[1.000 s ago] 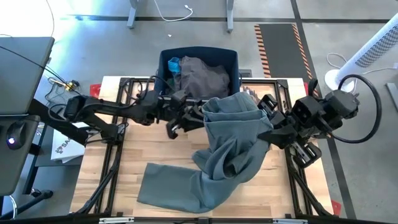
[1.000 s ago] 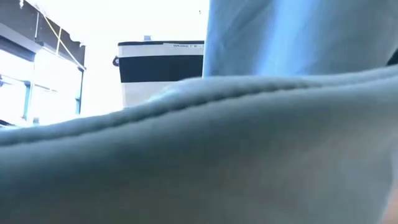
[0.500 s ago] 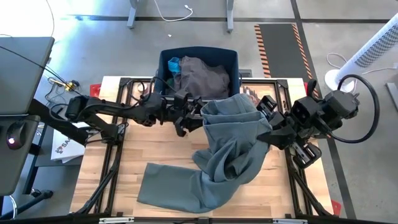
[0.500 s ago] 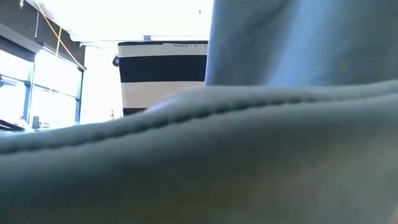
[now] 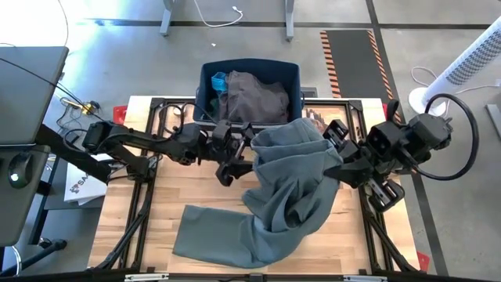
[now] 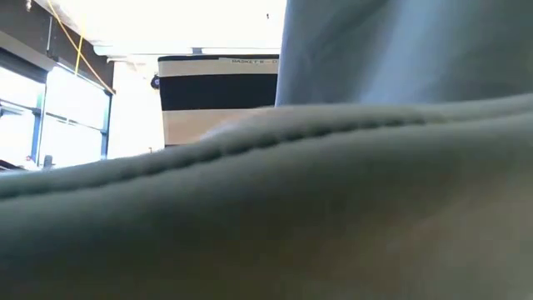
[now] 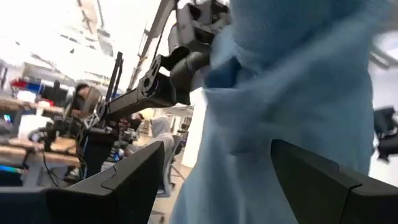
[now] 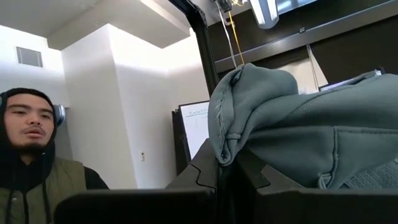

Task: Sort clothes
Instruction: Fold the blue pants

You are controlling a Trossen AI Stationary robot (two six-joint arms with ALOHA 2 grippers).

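A grey-green shirt (image 5: 290, 188) hangs from my right gripper (image 8: 225, 163), which is shut on it high over the table's right half. The shirt's lower end (image 5: 223, 231) lies spread on the wooden table and fills the lower half of the low view (image 6: 266, 208). My left gripper (image 5: 235, 160) stands open at the shirt's left edge. In its wrist view the cloth (image 7: 280, 93) hangs just beyond the two spread fingers, and I cannot tell whether they touch it. Dark grey-brown trousers (image 5: 252, 95) and a bright blue piece (image 5: 218, 79) lie in the navy bin (image 5: 291, 74). My right gripper pinches a bunched fold of the shirt (image 8: 239, 134) between its two fingers, several layers with a stitched hem. The fingers slant upward toward the table's left. The cloth heaps over the fingertips and hangs slack below them, its lower end on the table.
The navy bin with white stripes (image 6: 216, 92) stands at the table's far edge, middle. Black frame rails (image 5: 145, 196) run along the table's left and right sides. A person (image 8: 31, 155) sits beyond the table. Bare wood (image 5: 203, 188) shows left of the shirt.
My left gripper has opened and let go of the shirt's left edge and rolled about its own axis, staying beside the shirt. The shirt still hangs from my right gripper, which has kept still.
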